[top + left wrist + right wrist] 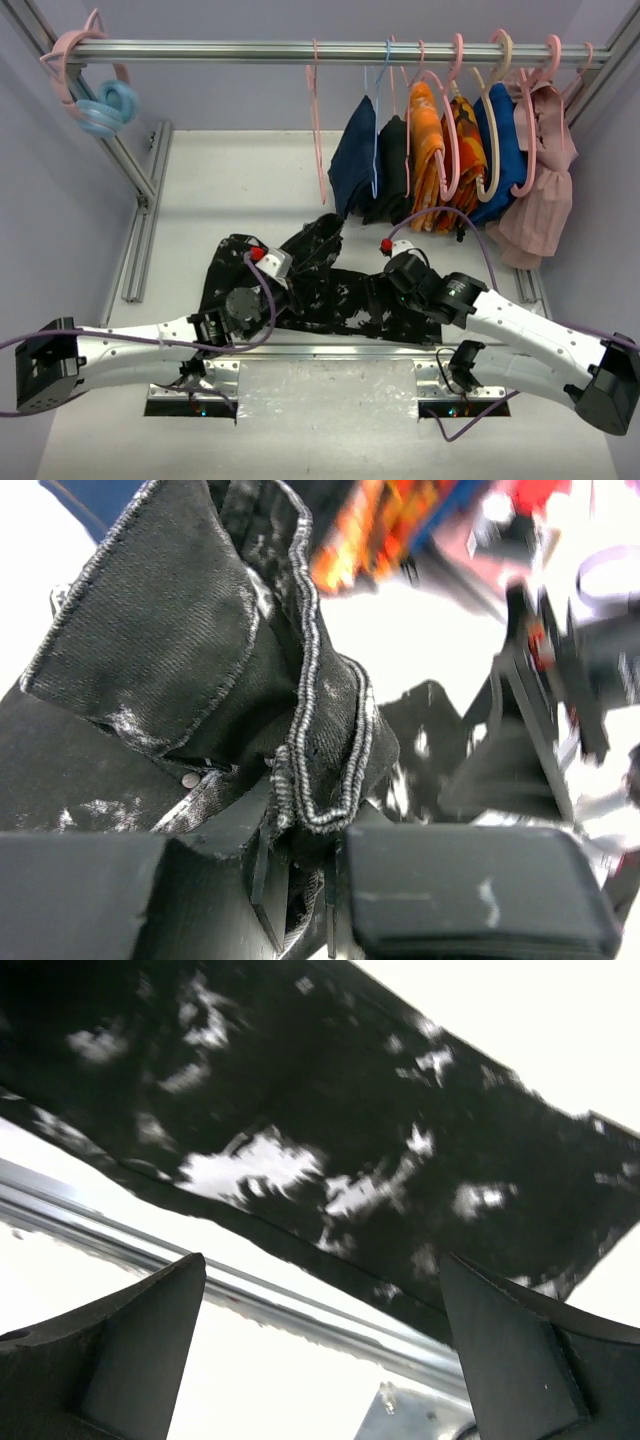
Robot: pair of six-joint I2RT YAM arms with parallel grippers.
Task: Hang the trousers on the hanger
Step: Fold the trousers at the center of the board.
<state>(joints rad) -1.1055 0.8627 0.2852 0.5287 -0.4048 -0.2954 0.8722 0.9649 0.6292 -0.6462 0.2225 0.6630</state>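
The trousers [330, 295], black with white splatter marks, lie spread across the table in front of both arms. My left gripper [285, 262] is shut on a stitched waistband fold of the trousers [200, 650] and holds that part up off the table; the fold stands between the fingers of the gripper [300, 880]. My right gripper [390, 275] hovers over the right part of the trousers [330, 1130], wide open [320, 1340] with nothing between its fingers. The hanger [318, 130], thin and pink, hangs bare on the rail behind the trousers.
Right of the hanger the rail [220, 50] carries a navy garment [355, 155], a thin blue hanger [378, 120], a black garment [393, 165], and orange [430, 150], blue [500, 150] and pink clothes [545, 200]. Pink cat-ear headphones hang at its left end. A metal strip [330, 346] lines the near edge.
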